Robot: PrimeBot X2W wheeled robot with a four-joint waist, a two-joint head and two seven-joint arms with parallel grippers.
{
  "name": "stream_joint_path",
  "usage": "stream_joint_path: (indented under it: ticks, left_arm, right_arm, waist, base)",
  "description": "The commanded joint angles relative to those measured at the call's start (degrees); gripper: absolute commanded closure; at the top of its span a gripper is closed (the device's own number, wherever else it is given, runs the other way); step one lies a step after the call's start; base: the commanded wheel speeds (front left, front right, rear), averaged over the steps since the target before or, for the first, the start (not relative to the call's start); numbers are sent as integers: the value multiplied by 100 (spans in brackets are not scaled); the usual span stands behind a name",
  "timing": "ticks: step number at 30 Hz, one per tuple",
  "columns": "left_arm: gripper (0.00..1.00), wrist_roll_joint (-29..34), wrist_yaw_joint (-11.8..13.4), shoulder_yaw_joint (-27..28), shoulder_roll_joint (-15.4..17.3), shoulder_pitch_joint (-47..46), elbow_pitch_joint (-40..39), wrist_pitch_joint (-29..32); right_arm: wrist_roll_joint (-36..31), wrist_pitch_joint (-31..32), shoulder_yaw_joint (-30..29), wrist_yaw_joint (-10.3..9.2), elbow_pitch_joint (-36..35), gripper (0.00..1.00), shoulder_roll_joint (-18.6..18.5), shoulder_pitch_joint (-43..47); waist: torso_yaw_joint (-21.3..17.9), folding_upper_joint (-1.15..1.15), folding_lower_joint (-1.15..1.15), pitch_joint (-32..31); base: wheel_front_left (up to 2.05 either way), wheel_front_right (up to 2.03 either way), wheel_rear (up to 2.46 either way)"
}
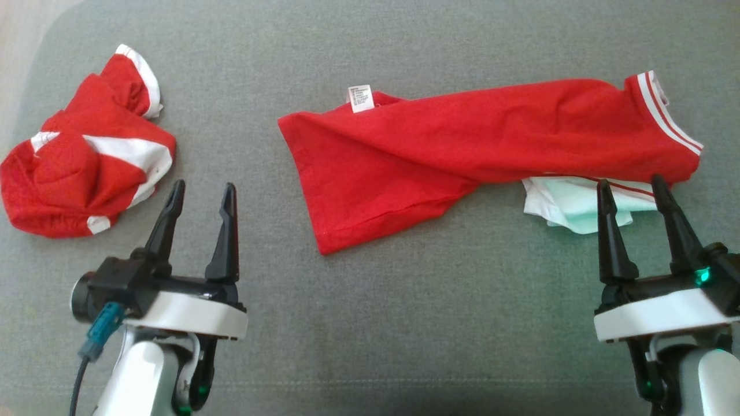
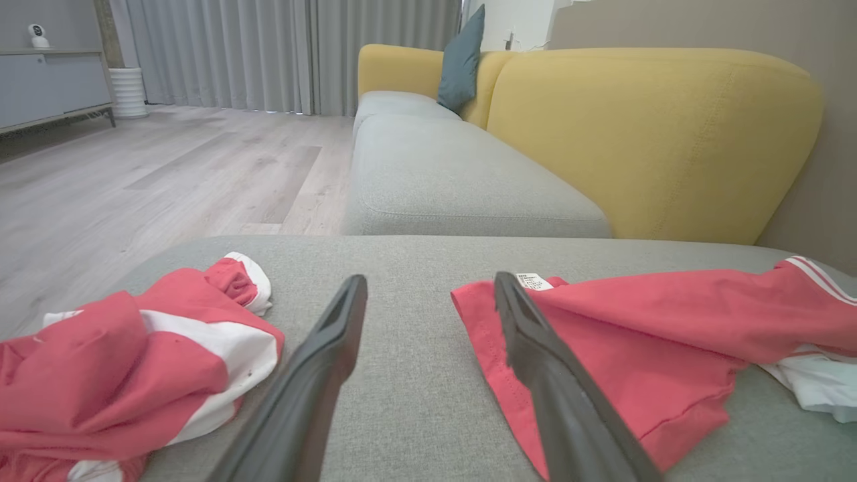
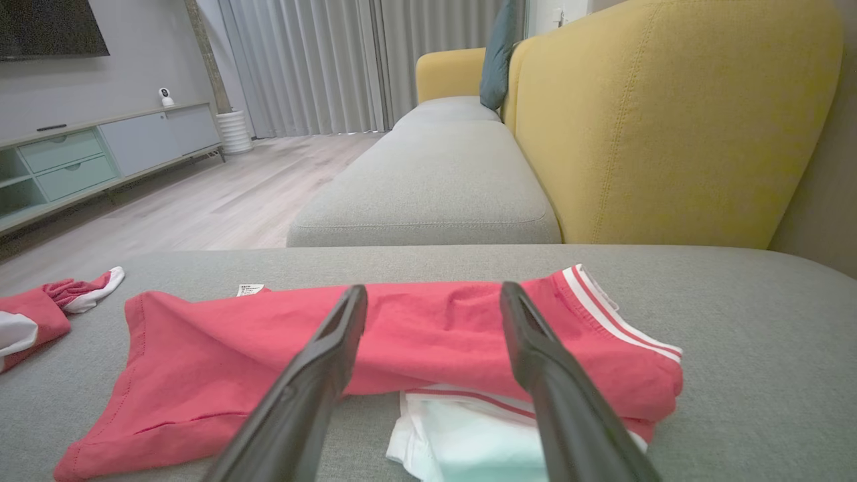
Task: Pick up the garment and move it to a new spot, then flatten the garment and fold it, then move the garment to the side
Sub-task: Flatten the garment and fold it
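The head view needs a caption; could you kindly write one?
Open left claw and right claw near a twisted red garment on a grey cushion; crumpled red-and-white garment at left.

The spread garment (image 1: pixel 462 138) lies right of the crumpled garment (image 1: pixel 75 173) on the cushion (image 1: pixel 370 323).

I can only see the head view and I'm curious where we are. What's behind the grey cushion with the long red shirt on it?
Observer: Beyond the red shirt there's another grey seat, with a tall yellow sofa back along its right side.
Operator: Is anything sitting on that sofa?
Observer: Yes, a teal cushion leans against the yellow back at the far end.
Operator: And what's on the left of the sofa?
Observer: There's wood floor running away to long grey curtains.
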Motion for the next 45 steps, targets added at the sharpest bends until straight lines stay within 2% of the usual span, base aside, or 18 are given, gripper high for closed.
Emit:
stream_joint_path:
  ticks: [1, 7, 8, 12, 16, 21, 22, 23, 24, 25, 28, 38, 45]
  left_arm:
    - [0, 4, -50, 244, 40, -210, -153, -29]
    - [0, 4, -339, -149, -99, -609, 175, 142]
    - [0, -15, -492, -363, -186, -798, 418, 338]
    - [0, -222, -706, -666, -326, -1037, 1113, 1026]
    - [0, -509, -793, -714, -390, -1192, 1578, 1547]
    - [0, -687, -852, -779, -395, -1268, 1791, 1911]
    - [5, -705, -863, -800, -387, -1276, 1808, 1966]
    - [35, -727, -876, -823, -380, -1281, 1823, 2019]
    - [81, -743, -891, -853, -369, -1285, 1833, 2069]
    - [100, -755, -903, -885, -357, -1282, 1845, 2126]
    - [100, -765, -918, -933, -329, -1279, 1832, 2186]
    - [100, -694, -864, -1000, -285, -1347, 1632, 2052]
    - [100, -718, -808, -918, -255, -1476, 1548, 1881]
  right_arm:
    - [32, 3, 141, -4, -224, 0, -28, -104]
    - [35, 1, 157, -4, -251, 0, -28, -162]
    - [46, -1, 185, -4, -245, 0, -28, -199]
    - [86, -17, 252, -4, -189, 0, -28, -274]
    - [129, -49, 241, -4, -142, 0, -28, -289]
    - [174, -66, 192, -4, -91, 0, -28, -275]
    - [180, -65, 187, -4, -84, 0, -28, -278]
    - [185, -62, 181, -4, -75, 0, -28, -281]
    - [195, -47, 170, -4, -61, 0, -28, -282]
    - [201, -22, 157, -4, -41, 0, -28, -280]
    - [241, 102, 95, -4, 32, 0, -28, -269]
    - [273, 1321, -611, -4, 552, 0, -51, -327]
    - [323, 1663, -775, -4, 967, 0, -168, -764]
  waist:
    - [-2, 0, 0, 22]
    - [-18, 0, 0, 223]
    - [-49, 0, 0, 314]
    - [-147, 0, 0, 447]
    - [-223, 0, 0, 532]
    - [-274, 0, 0, 577]
    - [-282, 0, 0, 582]
    - [-289, 0, 0, 585]
    - [-295, 0, 0, 585]
    - [-303, 0, 0, 582]
    - [-317, 0, 0, 581]
    - [-252, 0, 0, 765]
    - [-135, 0, 0, 942]
  base:
    - [0, 0, 0]
    - [0, 0, 0]
    - [0, 0, 0]
    - [0, 0, 0]
    - [0, 0, 0]
    - [0, 0, 0]
    - [0, 0, 0]
    - [0, 0, 0]
    - [0, 0, 0]
    - [0, 0, 0]
    - [0, 0, 0]
    - [0, 0, 0]
    - [0, 0, 0]
